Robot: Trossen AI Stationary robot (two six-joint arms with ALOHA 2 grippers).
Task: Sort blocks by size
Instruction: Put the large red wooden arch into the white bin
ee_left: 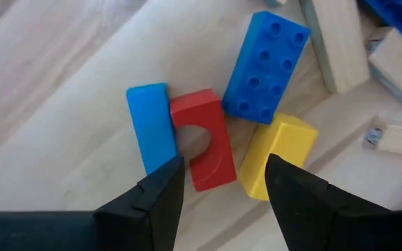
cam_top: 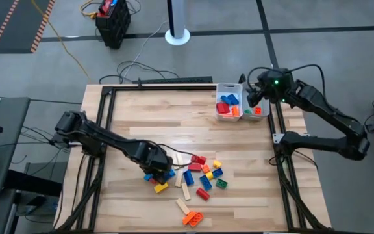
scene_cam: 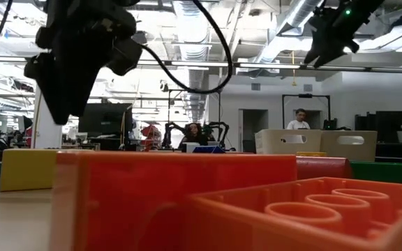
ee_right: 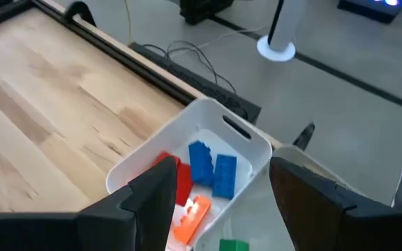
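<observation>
The blocks lie in a loose pile (cam_top: 200,174) on the wooden table, near its front middle: red, blue, yellow, orange and green bricks and pale wooden bars. My left gripper (cam_top: 160,168) hangs open over the pile's left end, pointing down. In the left wrist view its fingers (ee_left: 222,171) stand above a red arch block (ee_left: 204,150), which lies flat between a light-blue block (ee_left: 152,125) and a yellow block (ee_left: 278,157). My right gripper (cam_top: 255,97) is open and raised over the white trays at the far right, with nothing between its fingers (ee_right: 222,181).
One white tray (ee_right: 208,108) holds blue, red and orange blocks, and a second tray (cam_top: 257,117) beside it holds green and orange ones. A blue studded brick (ee_left: 265,66) touches the red arch, and wooden bars (ee_left: 337,42) lie beyond the brick. Black frame rails (cam_top: 102,130) edge the table.
</observation>
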